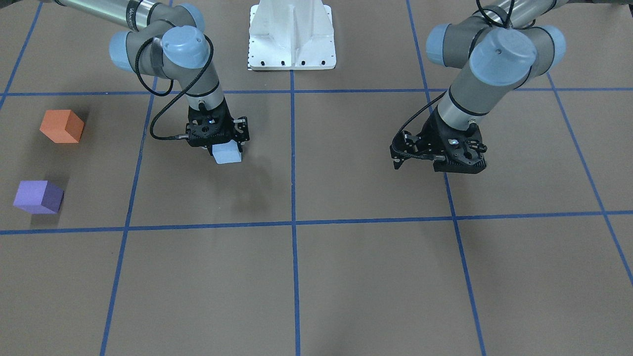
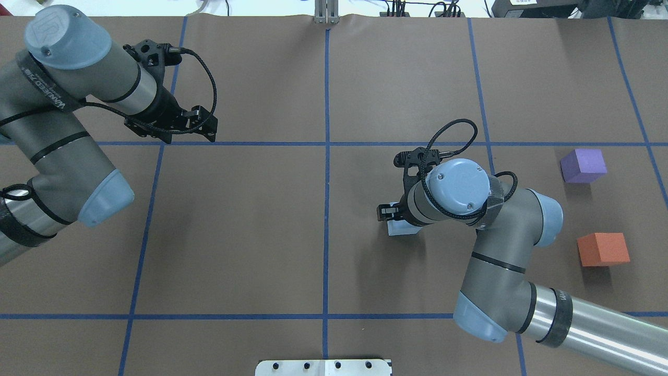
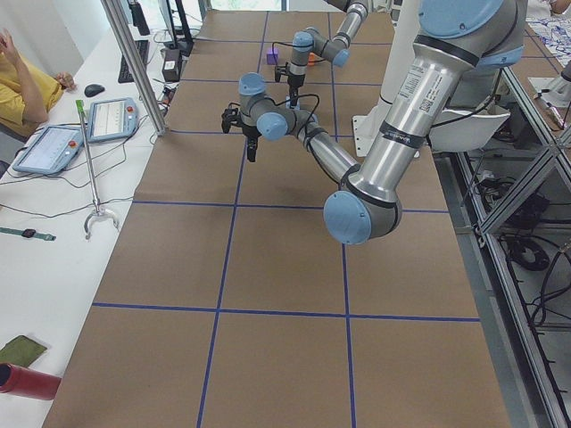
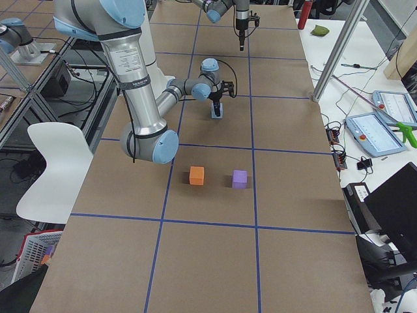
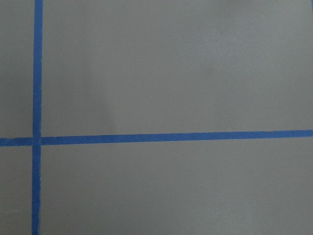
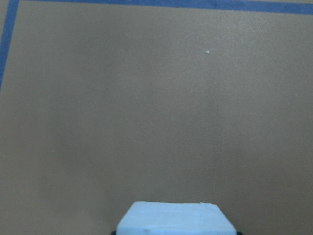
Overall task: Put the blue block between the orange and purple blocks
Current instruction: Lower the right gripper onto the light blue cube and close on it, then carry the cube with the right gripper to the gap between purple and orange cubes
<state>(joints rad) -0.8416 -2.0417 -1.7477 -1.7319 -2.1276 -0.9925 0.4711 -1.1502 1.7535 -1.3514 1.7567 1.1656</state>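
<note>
My right gripper is closing around the light blue block, which still sits on the table, near the middle. The block's top edge shows at the bottom of the right wrist view. The orange block and the purple block sit on the table well off to my right, a gap between them. In the overhead view they are the orange block and the purple block. My left gripper hangs over bare table on the other side, empty, its fingers wide open.
The brown table is marked by a blue tape grid. The white robot base stands at the table's back edge. The left wrist view shows only table and tape lines.
</note>
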